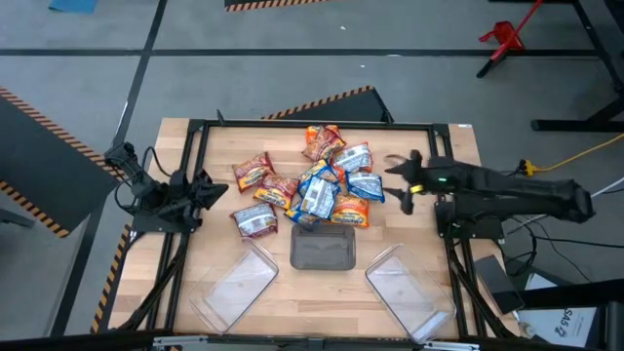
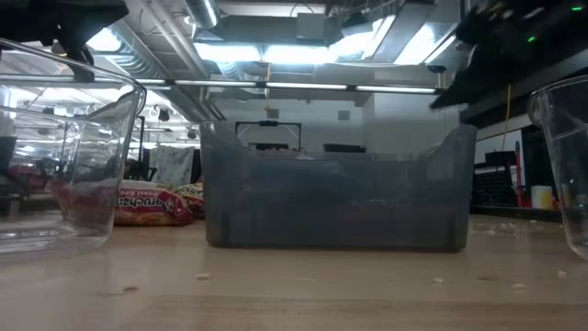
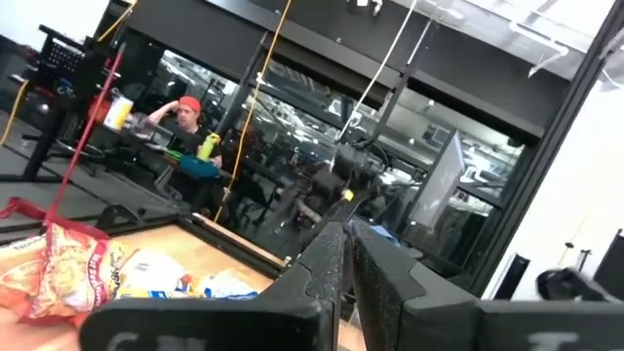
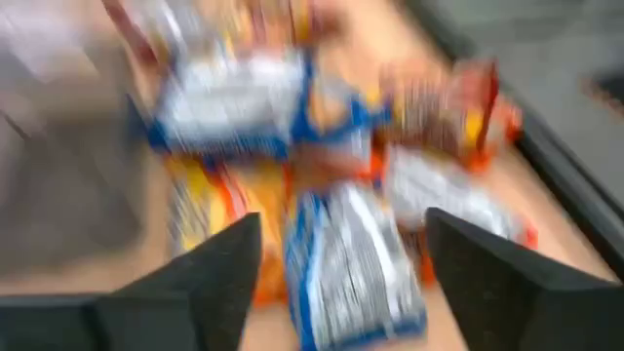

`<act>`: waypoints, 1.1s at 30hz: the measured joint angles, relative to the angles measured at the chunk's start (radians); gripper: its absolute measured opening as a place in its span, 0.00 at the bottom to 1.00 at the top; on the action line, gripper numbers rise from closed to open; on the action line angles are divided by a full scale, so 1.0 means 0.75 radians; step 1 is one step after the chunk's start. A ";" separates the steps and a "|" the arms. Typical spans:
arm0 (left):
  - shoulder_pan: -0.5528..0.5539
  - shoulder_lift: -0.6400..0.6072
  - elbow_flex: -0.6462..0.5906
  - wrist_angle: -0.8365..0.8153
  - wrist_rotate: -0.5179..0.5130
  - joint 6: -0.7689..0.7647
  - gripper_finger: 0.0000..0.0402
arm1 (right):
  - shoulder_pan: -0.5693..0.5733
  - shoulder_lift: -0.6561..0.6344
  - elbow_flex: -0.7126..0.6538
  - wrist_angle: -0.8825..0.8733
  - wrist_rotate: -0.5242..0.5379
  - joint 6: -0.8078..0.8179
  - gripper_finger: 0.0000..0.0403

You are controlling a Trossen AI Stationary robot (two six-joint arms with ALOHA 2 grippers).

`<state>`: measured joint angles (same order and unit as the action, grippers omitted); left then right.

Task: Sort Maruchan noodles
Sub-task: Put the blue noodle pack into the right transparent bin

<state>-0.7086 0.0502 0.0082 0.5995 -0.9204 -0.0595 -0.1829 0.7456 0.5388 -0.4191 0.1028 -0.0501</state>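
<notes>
The Maruchan noodles (image 1: 310,182) lie in a loose pile of orange, dark red and blue-and-white packets in the middle of the table, some overlapping. My right gripper (image 1: 395,182) hovers open just right of the pile. In the right wrist view its two fingers (image 4: 226,278) frame a blue-and-white packet (image 4: 351,268) lying below and ahead. My left gripper (image 1: 224,188) waits at the pile's left side, raised, with its fingers shut (image 3: 346,249) and nothing between them. Packets (image 3: 58,273) show below it.
Three trays stand near the front edge: a clear one (image 1: 234,285) on the left, a dark grey one (image 1: 323,250) in the middle and a clear one (image 1: 409,290) on the right. A black frame (image 1: 292,124) borders the table. A person sits in the room beyond.
</notes>
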 joint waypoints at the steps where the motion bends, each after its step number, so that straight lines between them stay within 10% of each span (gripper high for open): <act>1: 0.000 0.000 0.000 0.000 0.019 0.012 0.05 | 0.000 0.090 0.033 -0.035 0.006 -0.019 0.75; 10: 0.000 0.000 0.000 0.000 0.089 0.024 0.18 | 0.001 0.783 0.249 -0.156 -0.035 -0.013 0.92; 21: 0.000 0.000 0.000 -0.010 0.008 0.025 0.23 | 0.001 1.175 0.342 -0.130 0.419 0.026 0.89; 33: 0.000 0.001 0.000 -0.033 -0.018 0.025 0.23 | 0.000 1.126 0.340 -0.151 0.412 0.138 0.18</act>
<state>-0.7090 0.0505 0.0082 0.5747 -0.9340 -0.0410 -0.1829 1.5900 0.7940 -0.5323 0.4119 0.0536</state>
